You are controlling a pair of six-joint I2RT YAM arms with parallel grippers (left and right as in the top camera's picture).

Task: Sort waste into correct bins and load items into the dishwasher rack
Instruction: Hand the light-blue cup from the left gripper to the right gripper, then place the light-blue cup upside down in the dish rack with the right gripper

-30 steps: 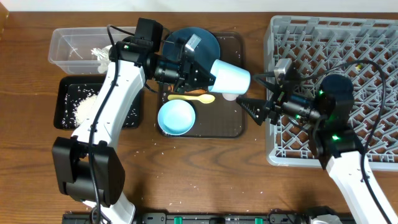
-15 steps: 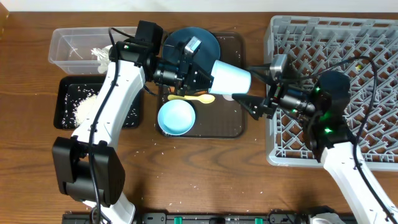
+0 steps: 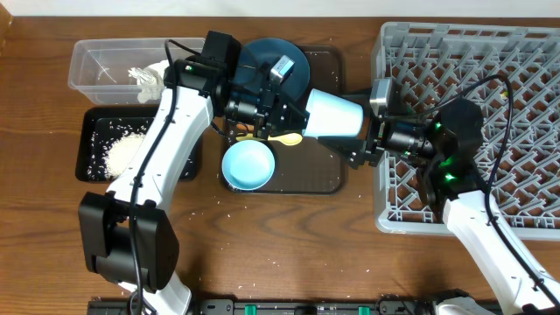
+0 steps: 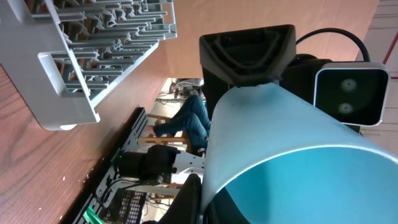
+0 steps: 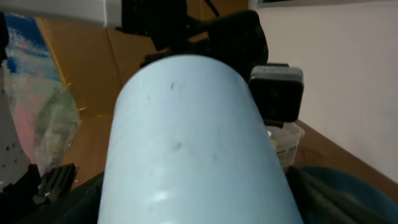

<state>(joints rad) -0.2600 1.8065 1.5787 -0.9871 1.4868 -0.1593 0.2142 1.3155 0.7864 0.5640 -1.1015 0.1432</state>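
- Pale-blue cup (image 3: 333, 115) lies sideways in the air over the right part of the brown tray (image 3: 328, 171), just left of the rack (image 3: 490, 52).
- Left claw (image 3: 297, 109) is clenched on the cup's left end.
- Right claw (image 3: 352, 128) straddles the cup's right end with its jaws wide; I cannot tell whether they touch it.
- Bowl (image 3: 248, 164) and spoon (image 3: 282, 138) sit on the tray below, with the plate (image 3: 254, 57) at its far end.
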